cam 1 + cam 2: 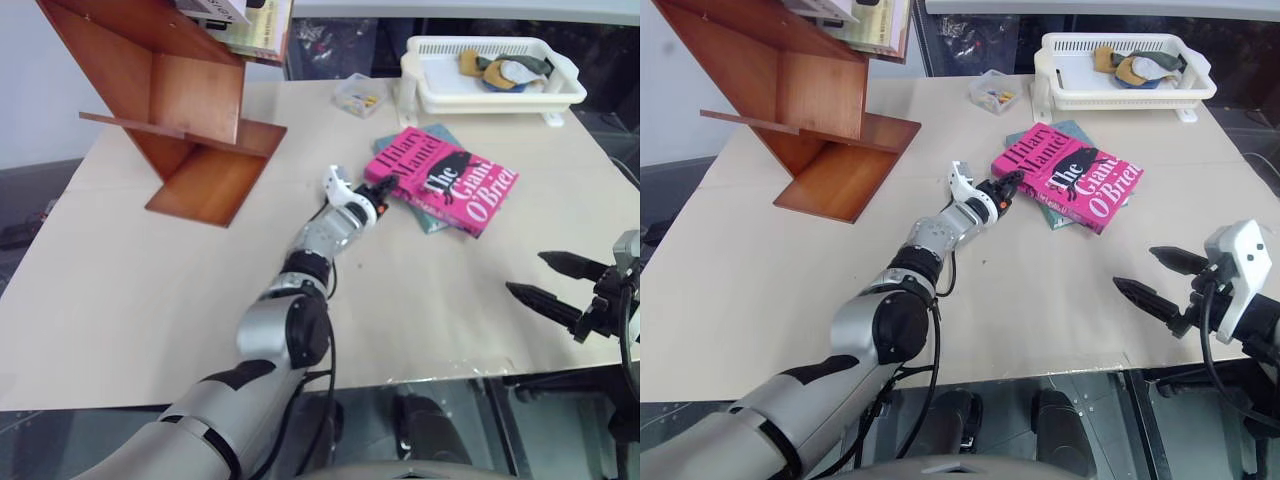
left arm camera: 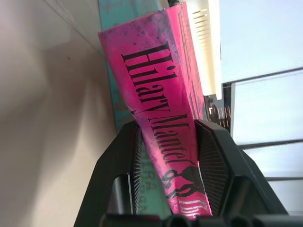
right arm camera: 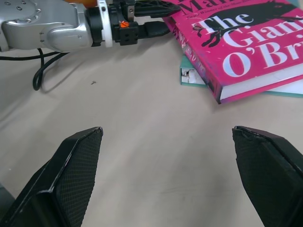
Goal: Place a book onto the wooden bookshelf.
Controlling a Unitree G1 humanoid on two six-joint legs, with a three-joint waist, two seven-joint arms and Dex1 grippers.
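left end effector (image 1: 384, 190) clamped, arm outstretched, right end effector (image 1: 548, 283) spread wide

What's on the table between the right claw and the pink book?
Nothing: in the right wrist view, only bare table lies between the open right claw and the pink book, which rests on a teal book.

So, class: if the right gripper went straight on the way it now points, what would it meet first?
Probably the bare table, then the pink book lying on the teal book. The right gripper is open and tilts slightly down; depth is hard to judge.
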